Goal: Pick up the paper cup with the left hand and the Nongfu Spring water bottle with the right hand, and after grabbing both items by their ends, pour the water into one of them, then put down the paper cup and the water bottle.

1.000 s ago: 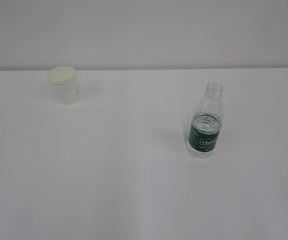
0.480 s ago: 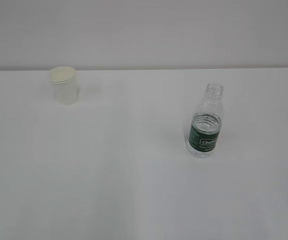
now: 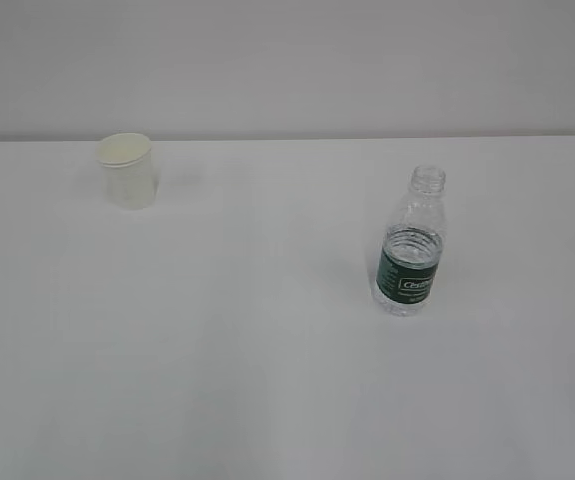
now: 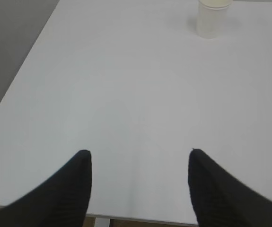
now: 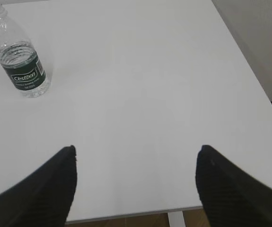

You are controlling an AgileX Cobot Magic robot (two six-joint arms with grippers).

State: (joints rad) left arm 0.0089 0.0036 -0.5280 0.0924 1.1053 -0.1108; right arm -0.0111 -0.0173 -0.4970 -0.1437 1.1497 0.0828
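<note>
paper cup (image 3: 129,171) stands upright on the white table (image 3: 267,350) at the far left of the exterior view, close to the table's back edge where it meets the pale wall (image 3: 287,60). its off-white body nearly melts into the tabletop, so its base line is hard to trace, and some of its inside shows from this slant. in the left wrist view the same cup sits at the top edge, its rim cut off by the frame. the left hand (image 4: 138,158) hangs low at the near edge of the table, well apart from the cup; only two black fingertips (image 4: 76,182) show, blurred and cropped at the bottom, spread wide with bare table between them and gripping nothing.

further right in the exterior view, the c'estbon water bottle (image 3: 410,245) stands upright and capless, well apart from the cup and nearer the camera. its dark green label carries white lettering too small to read there. the water (image 3: 410,240) is hard to make out through the clear ribbed plastic; a faint ring just above the label seems to mark its level. in the right wrist view the bottle stands in the upper left corner, its neck cut off at the top. the right hand (image 5: 136,153) is also far from the bottle, fingers wide apart and empty, with only their dark blurred tips visible. neither arm appears in the exterior view.
</note>
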